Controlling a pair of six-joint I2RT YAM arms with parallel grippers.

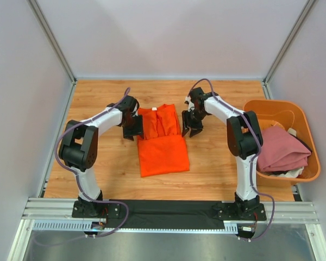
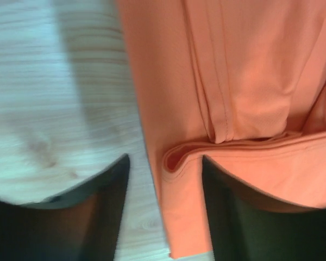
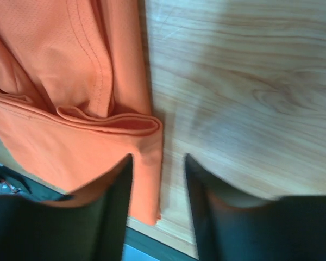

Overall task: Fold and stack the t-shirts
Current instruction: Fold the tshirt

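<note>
**Top external view.**
- Bright orange short-sleeved cloth t-shirt [image 1: 162, 142]: lies flat at the middle of the pale wooden table [image 1: 108, 168]. Its sides are turned in to form a narrow strip, and a crosswise fold runs over its middle.
- Left fingers [image 1: 135, 129]: low at the shirt's left edge, level with that fold.
- Right fingers [image 1: 191, 128]: low at the shirt's right edge, opposite the left fingers.
- Dusty pink cloth t-shirt [image 1: 282, 149]: bunched and unfolded in the rigid orange plastic tub [image 1: 271, 104] at the table's right side.

**Left wrist view.**
- Left fingers [image 2: 98, 217]: spread apart with nothing clamped.
- Orange shirt's side edge and the rolled lip of its fold [image 2: 176, 157]: sit in and just beyond the gap between the fingers, with bare wood to the left.

**Right wrist view.**
- Right fingers [image 3: 98, 217]: also parted and gripping nothing.
- Shirt's other edge and fold end [image 3: 144, 125]: lie at the gap, with wood to the right.

**Progress, as judged.**
- The orange garment is partly folded, with the sleeves in and one crosswise fold laid.
- It looks to need at least one more fold, and both pairs of fingers are placed to pinch its layered edges.
- The pink shirt is untouched in the tub.
- No stack has begun, so the task is less than halfway done.
</note>
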